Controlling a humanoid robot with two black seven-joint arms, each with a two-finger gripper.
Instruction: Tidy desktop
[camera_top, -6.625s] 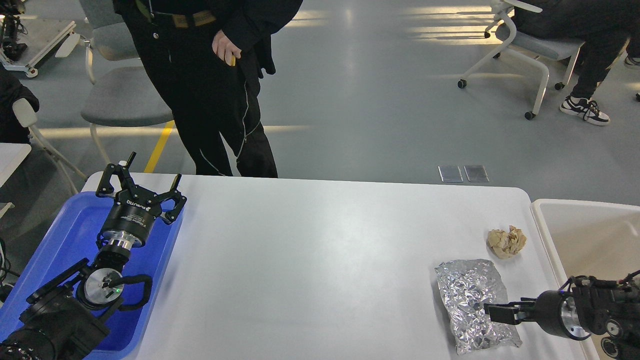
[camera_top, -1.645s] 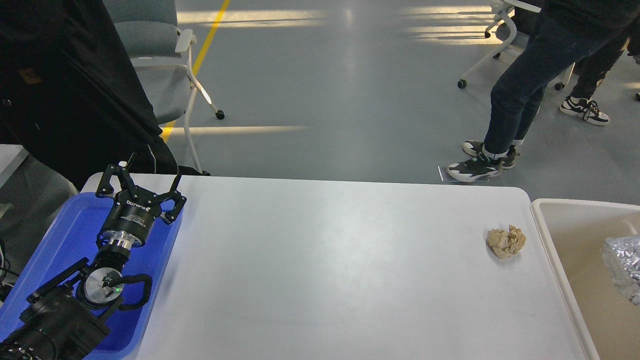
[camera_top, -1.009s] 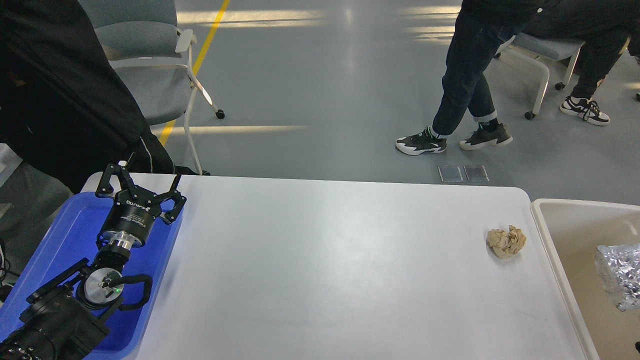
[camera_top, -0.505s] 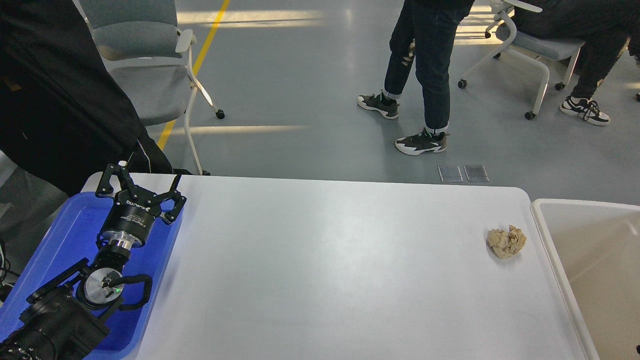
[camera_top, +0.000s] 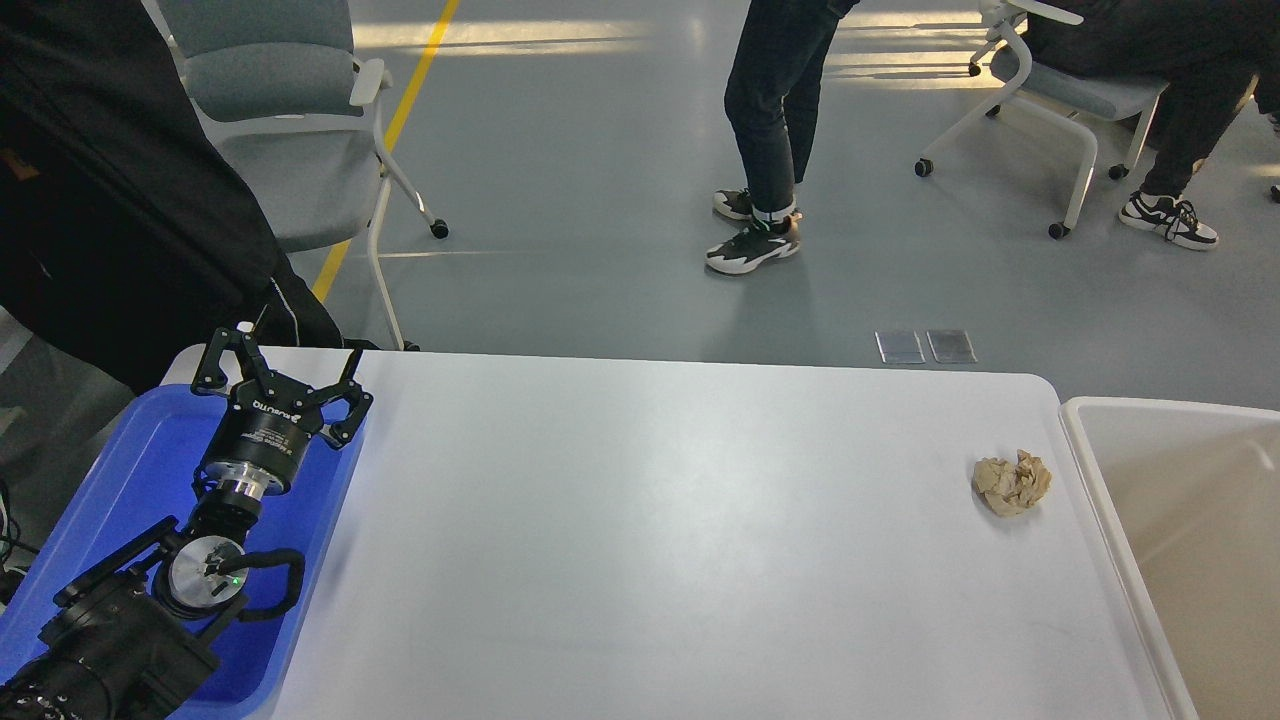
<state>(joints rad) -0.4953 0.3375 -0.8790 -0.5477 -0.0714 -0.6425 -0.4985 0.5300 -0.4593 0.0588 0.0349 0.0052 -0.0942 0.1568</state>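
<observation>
1. Bench (camera_top: 650, 540) is filling the middle of the head view, white and smooth with rounded far corners, running from the blue tray on the left to the cream bin on the right.
2. Left claw (camera_top: 282, 366) is hovering over the far right part of the blue tray (camera_top: 120, 480), fingers spread wide apart and gripping nothing, pointing toward the far side.
3. Left arm is coming in from the near left corner, lying across the tray's near half.
4. Right claw is not showing anywhere in this view.
5. Crumpled paper ball (camera_top: 1013, 484), tan and wrinkled, is sitting alone on the bench near its right edge, well apart from the left claw.
6. Cream bin (camera_top: 1085, 450) is standing just beside the bench's right edge, with only bare inner wall showing in the part that is in view.
7. Grey chair (camera_top: 290, 150) is standing on the floor beyond the far left corner, and a person in dark trousers (camera_top: 770, 110) is standing farther off, past the far edge.
</observation>
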